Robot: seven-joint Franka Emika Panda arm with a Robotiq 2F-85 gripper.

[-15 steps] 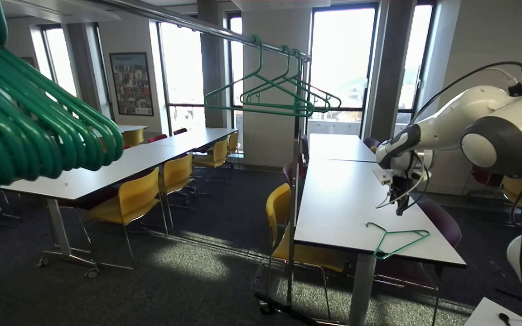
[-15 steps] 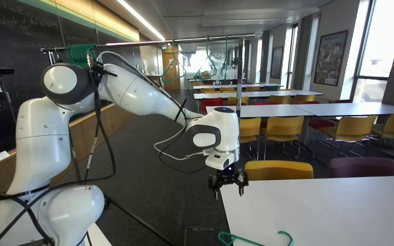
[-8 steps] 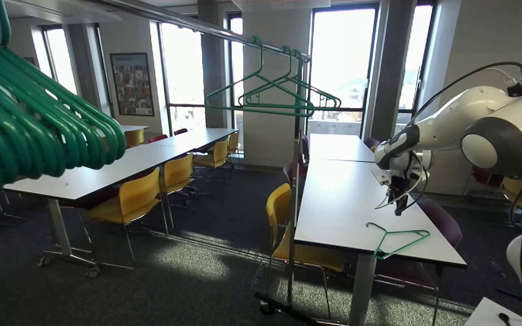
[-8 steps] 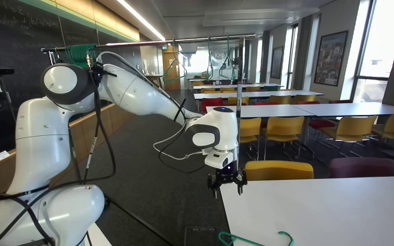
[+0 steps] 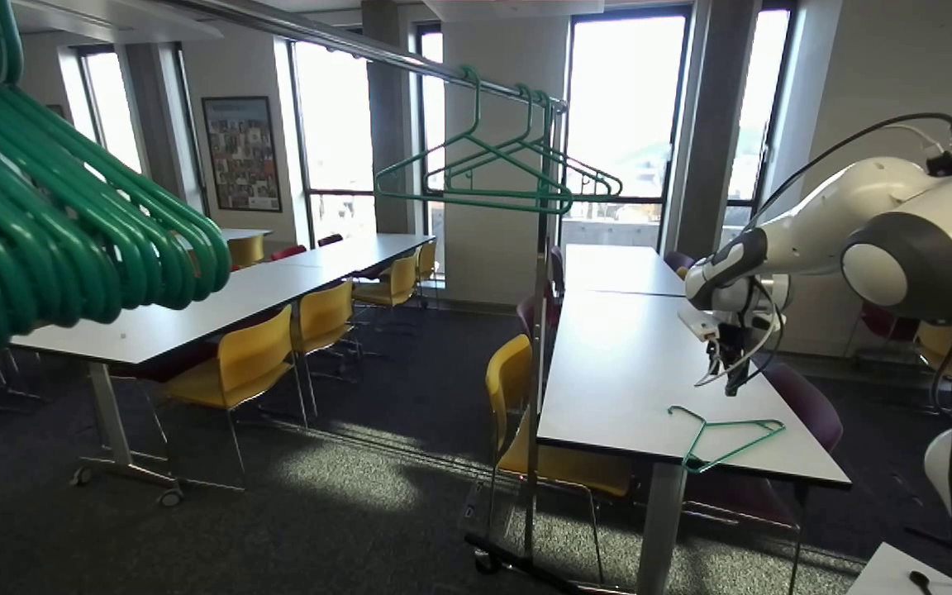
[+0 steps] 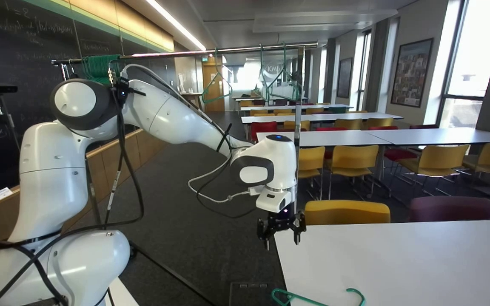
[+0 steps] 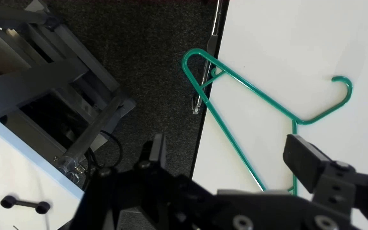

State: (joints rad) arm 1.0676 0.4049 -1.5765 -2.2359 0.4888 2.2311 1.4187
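White table [image 5: 608, 364]: biggest item, one short edge toward the robot. Clothes rail [image 5: 410, 60] next; its post [image 6: 298, 106] shows near the corner where that short edge meets a long edge. Arm [image 6: 177, 112] reaches in from beyond the short edge, wrist turned down. Yellow chair [image 6: 347, 211] and purple chair [image 6: 452, 208] sit along the long edge on the post side. Bunched hangers [image 5: 54, 223] hang on the rail, well apart from the gripper.

Green hanger [image 7: 260, 94] is the piece in play: lies on the tabletop, one end sticking out past the short edge. Its other end is hidden behind the gripper in wrist view.

Gripper [image 6: 282, 244] hangs above the hanger's end of the table, near the short edge, apart from the hanger. Jaws spread wide, nothing between them. In wrist view one of the fingers [image 7: 303, 156] covers a bit of hanger; reads as line of sight, not contact.

Hook [image 7: 349, 89] points inboard, away from the short edge.

My read on the step: lining up, pick not made yet. Next move calls for a drop plus a sideways trim so one bar sits between the fingers. Risk: nudging the overhanging end could slide it off the short edge.
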